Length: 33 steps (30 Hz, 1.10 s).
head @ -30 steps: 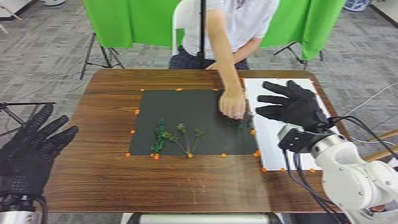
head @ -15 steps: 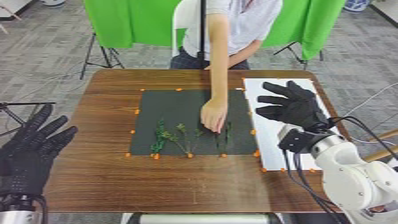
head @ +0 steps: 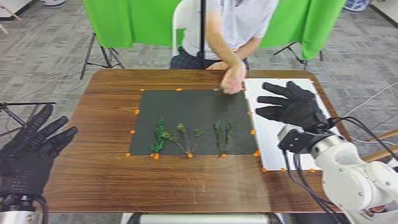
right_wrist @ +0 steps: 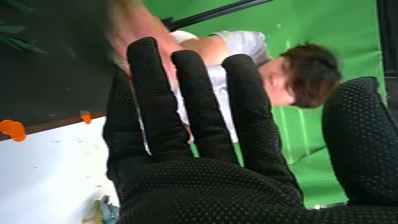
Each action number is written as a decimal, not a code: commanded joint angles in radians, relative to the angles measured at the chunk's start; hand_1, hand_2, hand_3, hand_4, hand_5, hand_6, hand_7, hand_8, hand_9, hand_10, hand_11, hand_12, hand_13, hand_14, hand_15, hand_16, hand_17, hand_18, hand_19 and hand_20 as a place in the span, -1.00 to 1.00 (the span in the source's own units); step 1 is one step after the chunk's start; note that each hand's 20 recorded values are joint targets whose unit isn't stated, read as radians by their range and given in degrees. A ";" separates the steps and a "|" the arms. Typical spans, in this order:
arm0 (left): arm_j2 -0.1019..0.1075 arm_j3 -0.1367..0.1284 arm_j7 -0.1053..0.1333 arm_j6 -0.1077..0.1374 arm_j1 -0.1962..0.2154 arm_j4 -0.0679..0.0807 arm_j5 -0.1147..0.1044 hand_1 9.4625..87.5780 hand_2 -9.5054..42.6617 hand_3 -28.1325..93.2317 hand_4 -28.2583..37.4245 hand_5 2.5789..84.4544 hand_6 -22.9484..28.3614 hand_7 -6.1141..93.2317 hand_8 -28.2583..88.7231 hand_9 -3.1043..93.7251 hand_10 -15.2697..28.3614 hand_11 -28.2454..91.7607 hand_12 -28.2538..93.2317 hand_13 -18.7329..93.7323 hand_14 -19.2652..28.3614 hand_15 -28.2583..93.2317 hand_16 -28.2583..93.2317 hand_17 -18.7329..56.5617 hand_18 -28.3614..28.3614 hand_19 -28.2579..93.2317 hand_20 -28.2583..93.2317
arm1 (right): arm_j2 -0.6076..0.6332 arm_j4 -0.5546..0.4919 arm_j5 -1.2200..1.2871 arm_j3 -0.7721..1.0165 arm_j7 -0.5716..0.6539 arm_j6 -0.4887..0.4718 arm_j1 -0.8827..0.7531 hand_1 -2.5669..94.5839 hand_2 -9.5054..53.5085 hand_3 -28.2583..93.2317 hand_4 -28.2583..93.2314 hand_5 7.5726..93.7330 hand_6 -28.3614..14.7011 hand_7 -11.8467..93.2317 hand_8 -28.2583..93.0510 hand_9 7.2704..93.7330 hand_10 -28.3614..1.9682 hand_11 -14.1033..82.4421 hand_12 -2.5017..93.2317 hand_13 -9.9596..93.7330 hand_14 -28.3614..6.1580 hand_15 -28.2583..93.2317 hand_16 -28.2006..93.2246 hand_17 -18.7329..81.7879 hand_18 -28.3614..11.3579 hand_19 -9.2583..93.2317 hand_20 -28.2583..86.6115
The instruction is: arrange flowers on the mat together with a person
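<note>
In the head view my right hand [head: 291, 105] is open above the white sheet [head: 281, 145] right of the dark mat [head: 188, 107]. My left hand [head: 27, 155] is open over the table's left side. On the mat's lower half lie a leafy green stem [head: 159, 137], a branching sprig [head: 186, 140] and two slim green stems [head: 218, 137], side by side. A person's hand [head: 233, 81] is at the mat's far right corner. In the right wrist view my right hand [right_wrist: 204, 175] has straight fingers, with the person's hand [right_wrist: 147, 25] beyond them.
Orange tabs [head: 253, 132] line the edges of the mat and sheet. The brown table [head: 169, 182] surrounds them. A thin dark pole [head: 202, 30] stands at the far side, before the green curtain [head: 138, 25].
The person's hand moved from the right of the mat to its middle, then back to the far right corner. Two slim stems now lie uncovered there. Both my hands stayed still.
</note>
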 commanded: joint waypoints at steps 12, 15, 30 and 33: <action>0.009 0.009 -0.004 -0.001 0.015 -0.006 -0.005 -0.80 -0.38 0.70 -1.00 -0.34 0.04 -0.69 -0.65 -0.33 0.36 -0.27 -0.33 -0.27 0.74 0.14 -0.62 -0.69 0.74 0.16 -0.25 | 0.047 -0.056 -0.549 -0.035 0.352 0.226 0.035 -0.49 -0.49 0.68 -0.90 0.01 0.27 -0.55 -0.72 0.12 -0.50 -0.37 -0.64 0.13 -0.60 0.31 -0.36 -0.34 -0.93 0.34 -0.26; 0.019 0.010 0.007 0.005 0.018 -0.007 -0.015 -0.79 -0.38 0.70 -1.00 -0.34 0.04 -0.69 -0.65 -0.33 0.36 -0.27 -0.33 -0.27 0.74 0.14 -0.62 -0.69 0.74 0.16 -0.25 | 0.066 -0.032 -0.768 -0.158 0.529 0.270 0.156 -0.44 -0.49 0.67 -0.90 0.03 0.24 -0.54 -0.73 0.21 -0.50 -0.32 -0.64 0.23 -0.55 0.35 -0.38 -0.28 -0.79 0.40 -0.28; 0.056 0.012 0.044 0.023 0.038 -0.008 -0.045 -0.77 -0.37 0.71 -1.00 -0.34 0.04 -0.69 -0.66 -0.32 0.37 -0.26 -0.33 -0.27 0.74 0.14 -0.62 -0.69 0.73 0.17 -0.25 | 0.104 0.063 -1.153 -0.349 0.867 0.162 0.321 -0.37 -0.61 0.65 -0.88 0.00 0.23 -0.58 -0.71 0.35 -0.47 -0.27 -0.64 0.40 -0.47 0.42 -0.38 -0.16 -0.95 0.60 -0.39; 0.042 0.012 0.029 0.019 0.032 -0.009 -0.033 -0.77 -0.37 0.71 -1.00 -0.34 0.04 -0.69 -0.66 -0.32 0.37 -0.26 -0.33 -0.27 0.73 0.14 -0.62 -0.69 0.73 0.16 -0.25 | 0.107 0.087 -1.175 -0.380 0.903 0.124 0.350 -0.36 -0.63 0.64 -0.88 -0.01 0.23 -0.58 -0.71 0.37 -0.48 -0.27 -0.64 0.42 -0.46 0.41 -0.38 -0.14 -0.96 0.61 -0.40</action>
